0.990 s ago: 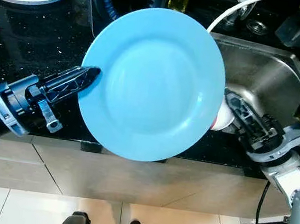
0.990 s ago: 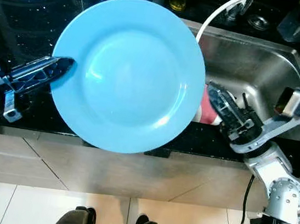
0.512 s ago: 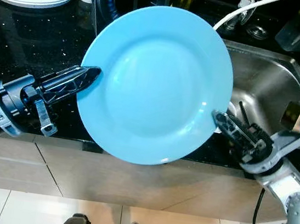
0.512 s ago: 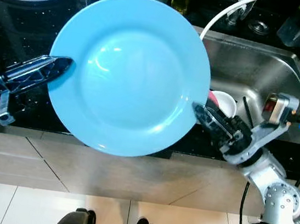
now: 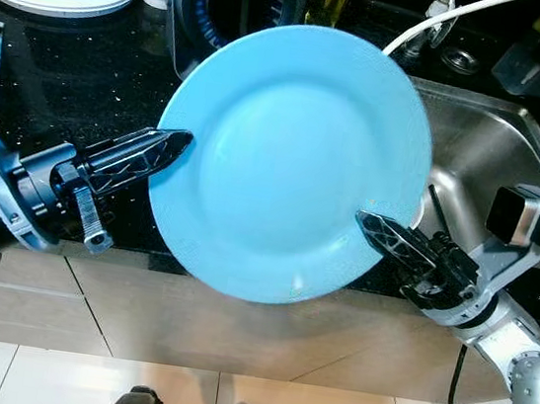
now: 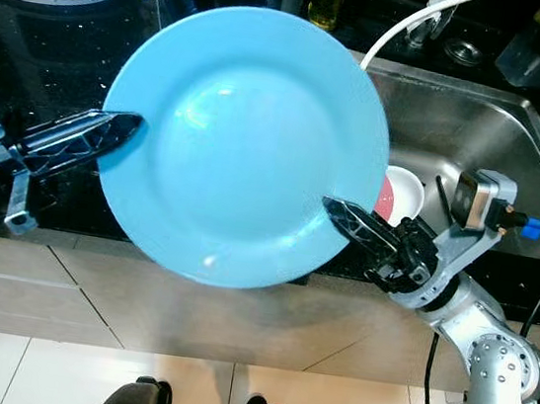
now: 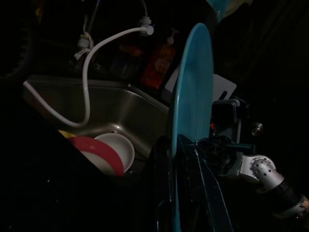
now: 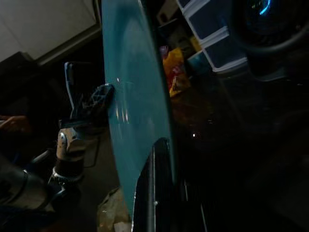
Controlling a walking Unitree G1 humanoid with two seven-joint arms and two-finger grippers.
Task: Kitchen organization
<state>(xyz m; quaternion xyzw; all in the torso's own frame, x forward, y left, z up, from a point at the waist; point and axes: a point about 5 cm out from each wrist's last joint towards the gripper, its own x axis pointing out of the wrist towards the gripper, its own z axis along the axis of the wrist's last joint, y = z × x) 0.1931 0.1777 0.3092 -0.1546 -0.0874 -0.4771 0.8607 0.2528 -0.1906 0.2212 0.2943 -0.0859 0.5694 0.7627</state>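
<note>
Left eye view: large round glossy blue plate (image 5: 290, 160), rigid, slick, likely breakable, sits above the black tabletop (image 5: 59, 65) edge, pinched at opposite rims by left end effector (image 5: 163, 143) and right end effector (image 5: 376, 228).

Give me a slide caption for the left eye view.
Both grippers, left and right, clamp a light blue plate above the counter edge beside the sink.

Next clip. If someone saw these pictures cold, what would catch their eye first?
A big light-blue plate held up in mid-air in front of the black counter, facing the head camera. The left gripper clamps its left rim, while the right gripper grips its lower right edge. Behind it lies a steel sink with a white bowl inside.
</note>
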